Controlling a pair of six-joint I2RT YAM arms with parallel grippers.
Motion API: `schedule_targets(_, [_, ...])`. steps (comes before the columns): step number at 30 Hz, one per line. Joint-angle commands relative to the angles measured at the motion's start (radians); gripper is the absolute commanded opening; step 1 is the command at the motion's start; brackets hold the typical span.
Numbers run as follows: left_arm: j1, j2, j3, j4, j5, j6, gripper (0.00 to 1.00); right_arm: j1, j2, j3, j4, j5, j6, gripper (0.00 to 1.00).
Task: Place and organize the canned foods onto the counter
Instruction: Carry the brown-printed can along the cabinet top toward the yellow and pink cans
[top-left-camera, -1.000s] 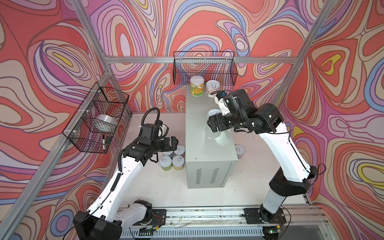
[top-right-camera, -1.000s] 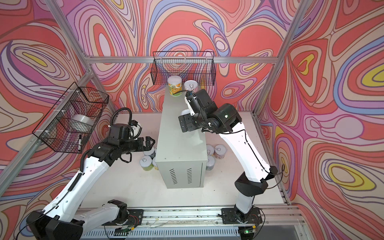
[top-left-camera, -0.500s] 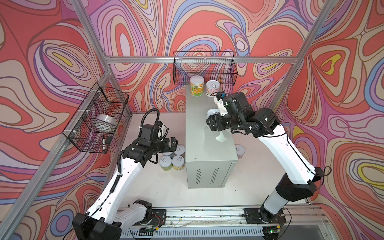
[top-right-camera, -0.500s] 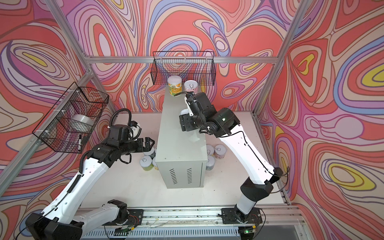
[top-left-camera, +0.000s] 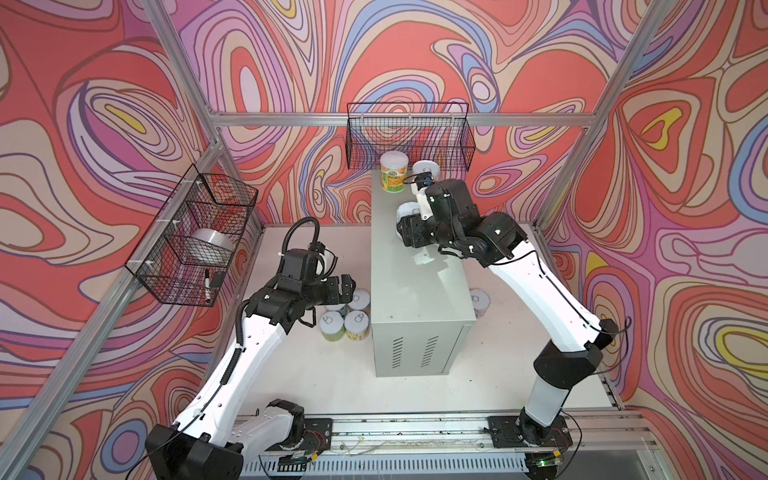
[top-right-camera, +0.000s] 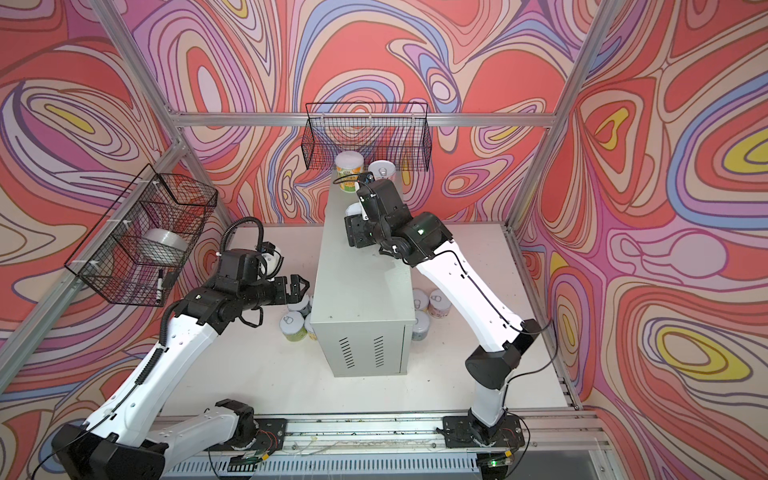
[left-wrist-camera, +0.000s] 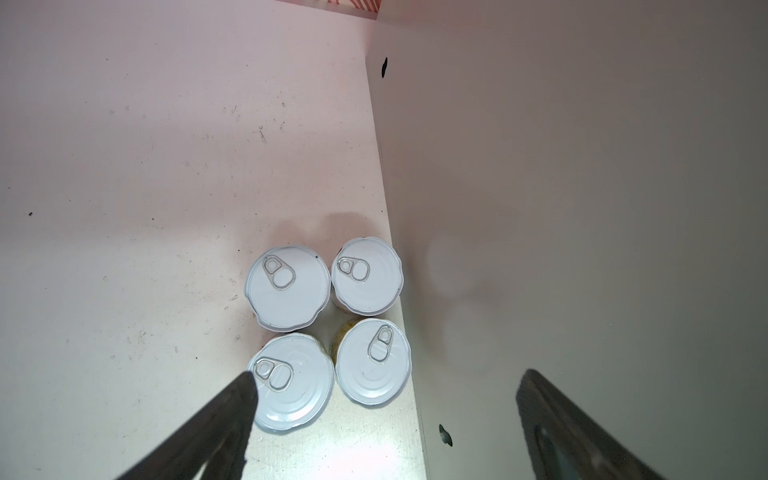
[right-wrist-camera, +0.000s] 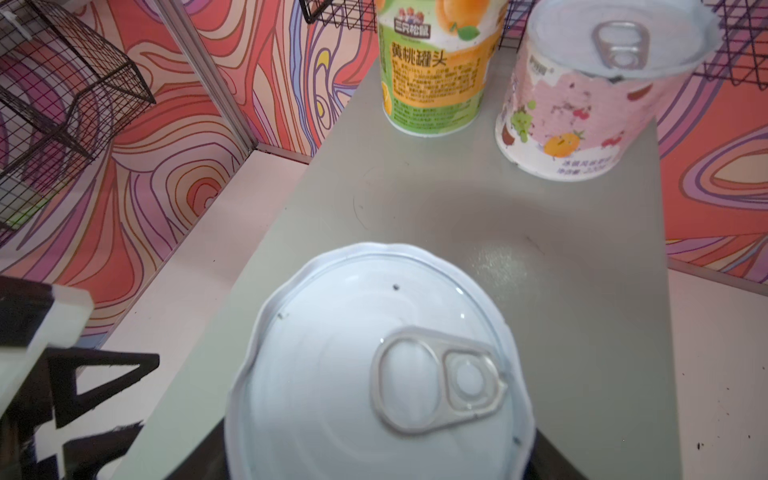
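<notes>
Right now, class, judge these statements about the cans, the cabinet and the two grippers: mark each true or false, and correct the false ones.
1. Two cans, a yellow-green can and a pink can, stand at the back of the cabinet top. True.
2. The left gripper holds a can. False: it is open and empty, above four cans on the table.
3. The right gripper is closed on a white-lidded can over the cabinet. True.
4. The silver roll lies on the cabinet. False: it sits in the wire basket on the left wall.
5. No cans stand on the table right of the cabinet. False: three cans stand there.
</notes>
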Motion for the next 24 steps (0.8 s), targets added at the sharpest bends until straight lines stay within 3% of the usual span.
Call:
schedule_targets(1, [0.006, 0.004, -0.008, -0.013, -0.010, 0.011, 0.97, -0.012, 0.084, 0.082, 0.019, 0.044, -0.024, 0.62])
schedule_targets(12, [0.010, 0.004, -0.021, -0.008, -0.017, 0.019, 0.97, -0.085, 0.175, 0.086, 0.183, -0.013, 0.009, 0.62])
schedule_targets(24, [0.031, 0.016, -0.018, 0.002, 0.011, 0.019, 0.97, -0.096, 0.241, 0.124, 0.211, -0.059, 0.036, 0.61])
